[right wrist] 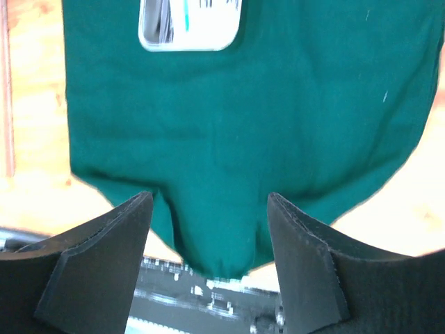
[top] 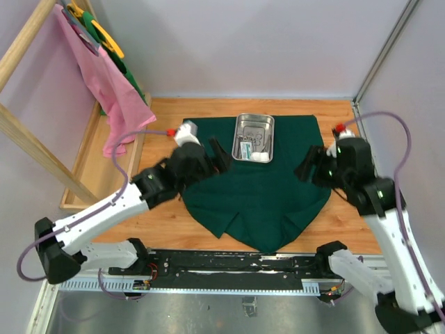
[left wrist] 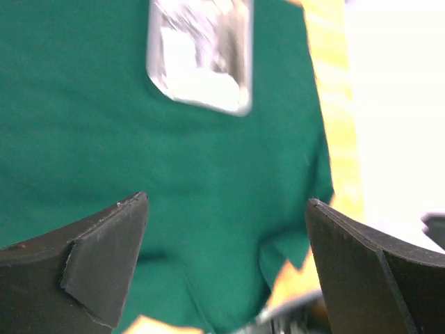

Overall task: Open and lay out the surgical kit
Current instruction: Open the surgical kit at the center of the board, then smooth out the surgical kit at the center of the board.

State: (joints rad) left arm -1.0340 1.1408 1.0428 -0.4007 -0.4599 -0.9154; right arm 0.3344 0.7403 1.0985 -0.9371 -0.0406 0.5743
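Top external view: the dark green cloth wrap lies spread on the wooden bench, soft and lightly creased, probably laid open as a working field. The shiny rectangular steel tray rests on its far part with the instruments inside. The left gripper and right gripper hover over the cloth's side edges, jaws apart and holding nothing.

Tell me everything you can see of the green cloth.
The cloth is dark green, matte fabric. It lies opened out and spread nearly flat on the wooden table, with soft wrinkles and a few fold creases. Its far edge runs straight, and the near end tapers to a corner that reaches over the table's near edge. A steel tray stands on its far middle. Nothing grips it.
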